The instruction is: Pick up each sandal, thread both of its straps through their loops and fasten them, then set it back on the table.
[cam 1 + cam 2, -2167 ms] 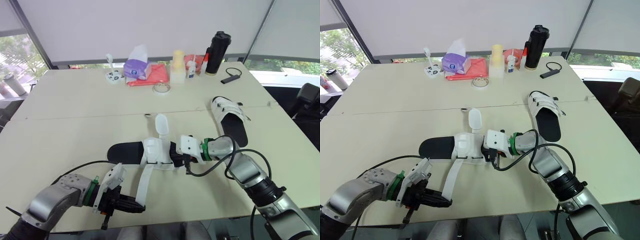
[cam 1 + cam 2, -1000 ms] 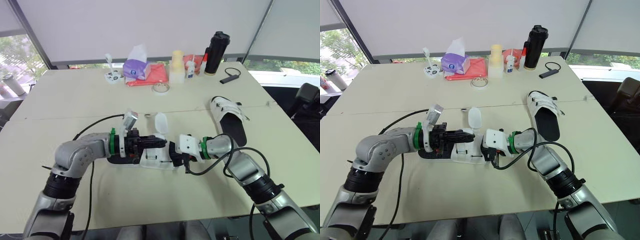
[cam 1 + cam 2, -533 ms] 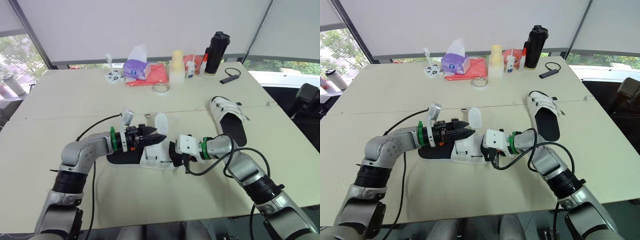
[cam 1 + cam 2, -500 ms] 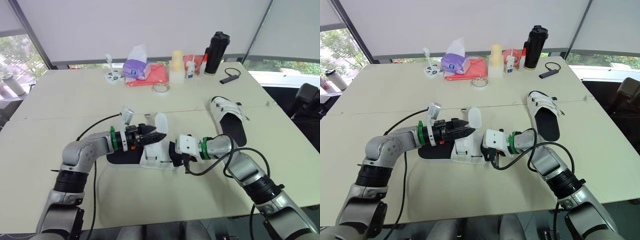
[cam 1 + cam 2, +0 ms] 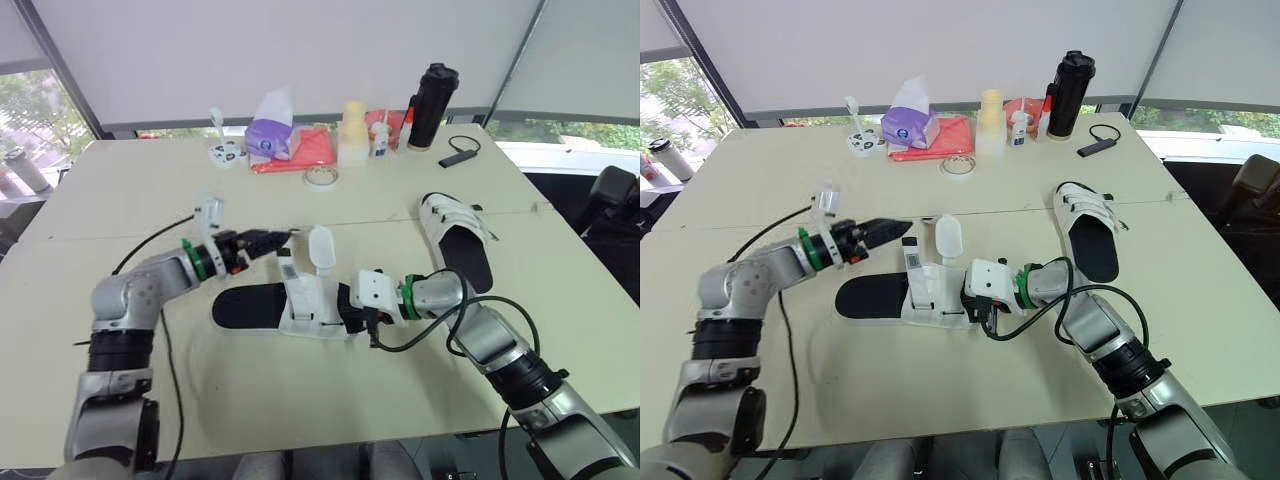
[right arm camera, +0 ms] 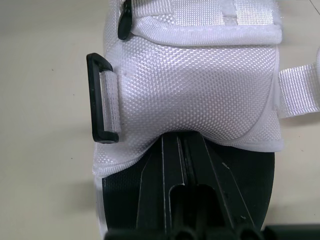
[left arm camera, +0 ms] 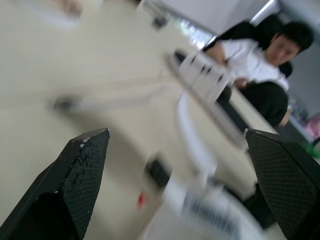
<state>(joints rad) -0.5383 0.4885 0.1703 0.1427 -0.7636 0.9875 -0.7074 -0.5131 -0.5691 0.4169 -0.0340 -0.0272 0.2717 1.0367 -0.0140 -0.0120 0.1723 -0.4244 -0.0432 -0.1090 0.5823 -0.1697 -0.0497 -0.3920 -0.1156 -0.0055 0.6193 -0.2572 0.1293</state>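
beige table (image 5: 150, 190) runs under a row of windows with white blinds, and a person (image 7: 250, 55) sits beyond its right end. near the middle of the table lies the near sandal (image 5: 250, 305), black sole flat and toe to the right, with both white straps undone: one strap (image 5: 321, 250) stands upright on the far side, and the other strap (image 5: 291, 278) rises just left of it. the right gripper (image 6: 183, 150) is closed on the sandal's black sole, just in front of the white upper, whose black loop (image 6: 102, 97) sticks out at the side. the left gripper (image 5: 888, 227) hovers above the table just left of the straps, touching neither, its fingers spread wide with nothing between them. the second sandal (image 5: 462, 240) lies well apart to the right. a black bottle (image 5: 432, 105), a purple tissue pack (image 5: 270, 135) and a red cloth (image 5: 312, 150) stand along the far edge.
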